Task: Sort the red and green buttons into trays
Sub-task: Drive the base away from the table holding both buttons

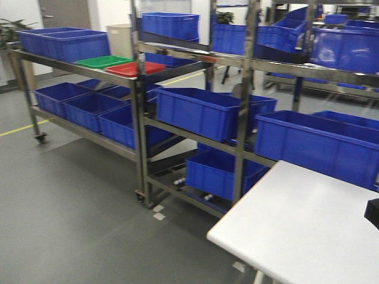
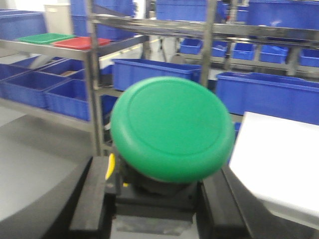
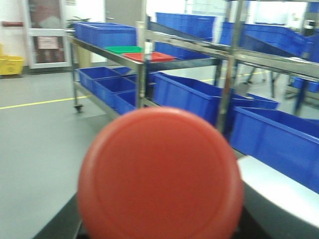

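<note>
the left hand (image 2: pixel 153 199) squeezes the green button (image 2: pixel 172 127) between two dark fingers (image 2: pixel 92 196). the right hand (image 3: pixel 159 221) grips the red button (image 3: pixel 160 174).

2 trays (image 1: pixel 103 61) atop rack (image 1: pixel 138 130), crates (image 1: pixel 198 112) below, table (image 1: pixel 308 231) front-R

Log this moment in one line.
left gripper: shut on green button | right gripper: shut on red button | green tray, red tray: side by side on rack shelf

Right wrist view: the red round-capped plastic push button (image 3: pixel 160 174) runs off the bottom edge, with its body and the right fingers hidden behind the cap. The green round-capped plastic push button (image 2: pixel 172 128) covers most of its own dark body. The white flat-topped desk (image 1: pixel 302 231) is cropped at the right and bottom, and there's a black lump (image 1: pixel 372 213) at the edge, can't tell what it is.
</note>
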`<state>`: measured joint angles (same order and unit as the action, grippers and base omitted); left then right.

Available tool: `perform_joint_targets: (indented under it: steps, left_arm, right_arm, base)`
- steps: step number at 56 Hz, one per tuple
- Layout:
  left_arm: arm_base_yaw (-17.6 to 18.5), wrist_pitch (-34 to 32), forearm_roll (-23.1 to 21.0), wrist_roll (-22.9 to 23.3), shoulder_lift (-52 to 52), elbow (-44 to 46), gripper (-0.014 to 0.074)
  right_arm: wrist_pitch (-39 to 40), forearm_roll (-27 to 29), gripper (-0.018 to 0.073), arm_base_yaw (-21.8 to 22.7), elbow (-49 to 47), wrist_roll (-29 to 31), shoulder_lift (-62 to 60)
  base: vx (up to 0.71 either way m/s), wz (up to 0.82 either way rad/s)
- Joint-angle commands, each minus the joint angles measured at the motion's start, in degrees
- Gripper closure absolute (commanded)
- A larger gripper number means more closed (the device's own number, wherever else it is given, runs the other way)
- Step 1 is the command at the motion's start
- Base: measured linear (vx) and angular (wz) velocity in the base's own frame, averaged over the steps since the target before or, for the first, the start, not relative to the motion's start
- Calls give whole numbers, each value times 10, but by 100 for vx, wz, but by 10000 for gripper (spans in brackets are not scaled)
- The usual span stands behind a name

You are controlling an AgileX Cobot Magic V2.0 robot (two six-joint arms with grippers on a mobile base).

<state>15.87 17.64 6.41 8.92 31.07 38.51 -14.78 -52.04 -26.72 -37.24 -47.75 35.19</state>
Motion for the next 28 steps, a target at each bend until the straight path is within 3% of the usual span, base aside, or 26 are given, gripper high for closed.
perform_joint_targets:
  steps: [1,28]
  left_arm:
    - [4,-49,-4,1,0,21,602]
    - [4,-49,-4,1,0,21,602]
  right_arm:
    - [30,-13,568,0,-22,3,2]
    - [30,-13,568,0,-22,3,2]
  base:
    - [-5,43]
    - [2,42]
